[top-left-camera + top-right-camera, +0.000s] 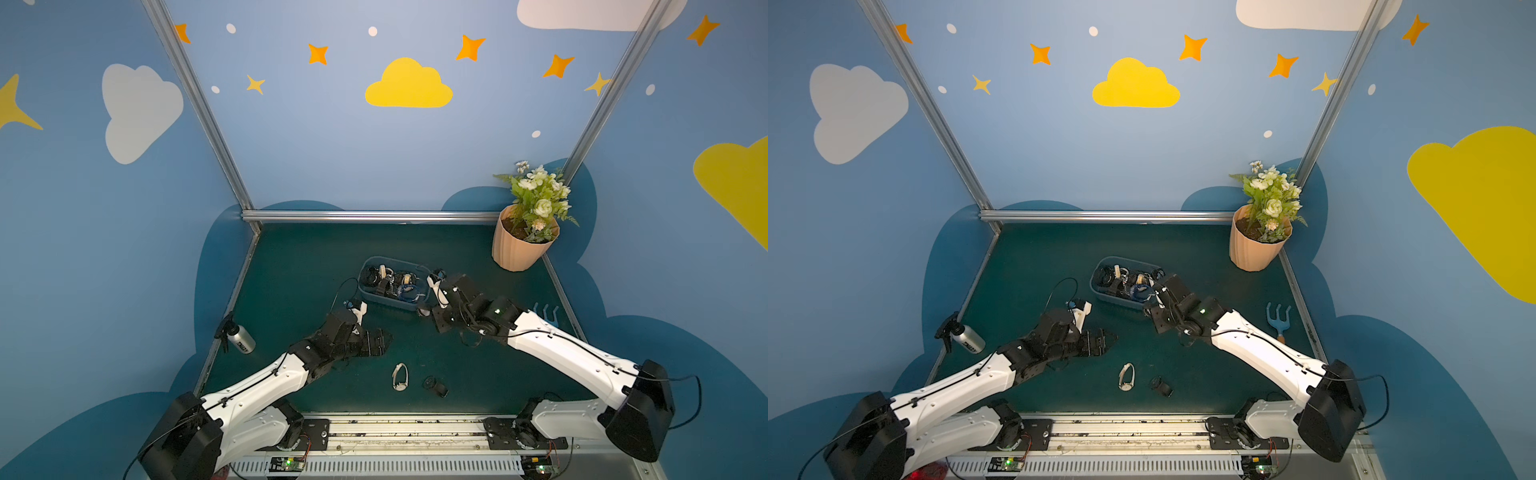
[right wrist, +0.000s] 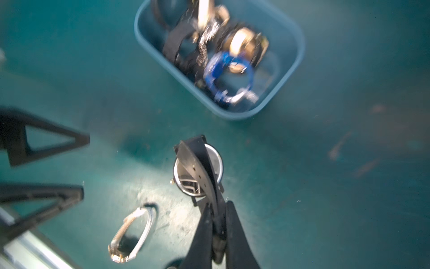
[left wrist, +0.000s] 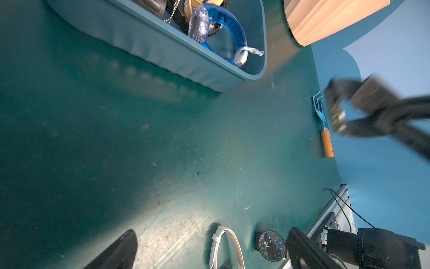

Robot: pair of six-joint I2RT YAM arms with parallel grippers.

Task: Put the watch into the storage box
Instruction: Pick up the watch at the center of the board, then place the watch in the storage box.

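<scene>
The right jaws are pinched narrow on the black strap of the watch (image 2: 197,170). Its silver case sits just outside the storage box (image 1: 386,301), at about 4 o'clock from the box in both top views. The left jaws stand wide and empty over the table (image 1: 478,365) at the box's 6 o'clock, while a white-strapped watch (image 1: 400,376) and a black-faced watch (image 1: 435,386) lie side by side at the table's 6 o'clock.
</scene>
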